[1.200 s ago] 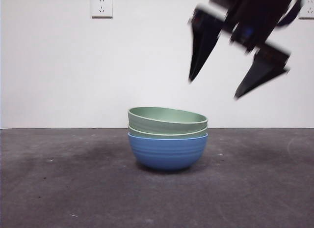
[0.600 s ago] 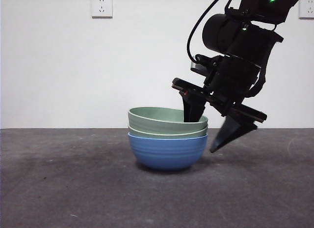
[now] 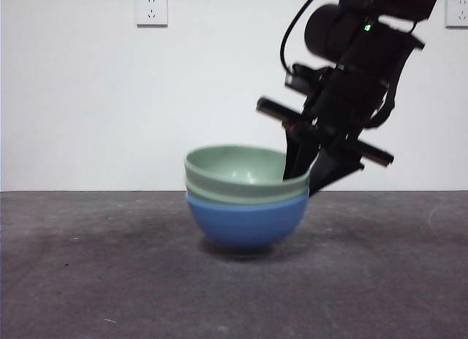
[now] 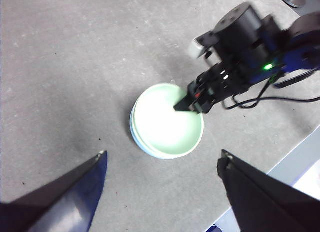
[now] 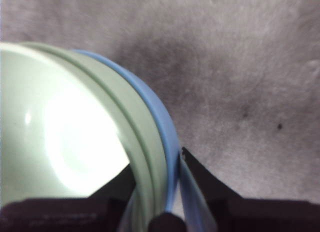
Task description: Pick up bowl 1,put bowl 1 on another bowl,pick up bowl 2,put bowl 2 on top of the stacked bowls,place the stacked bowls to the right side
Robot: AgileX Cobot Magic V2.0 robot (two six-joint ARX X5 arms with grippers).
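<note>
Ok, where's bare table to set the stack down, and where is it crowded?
The stacked bowls are the only things on the table. Gray tabletop lies bare on both sides of them and in front, toward the camera. It is crowded only at the stack's rim, where the right gripper is clamped over the edge. The left gripper hangs open high above.

Stack: two bowls point(image 3: 234, 167) nested inside another bowl point(image 3: 245, 222), mid-table point(image 3: 88, 280).
Right gripper point(image 3: 311, 180): straddled the stack's right rim.
Wall socket point(image 3: 151, 9): behind, upper left.
</note>
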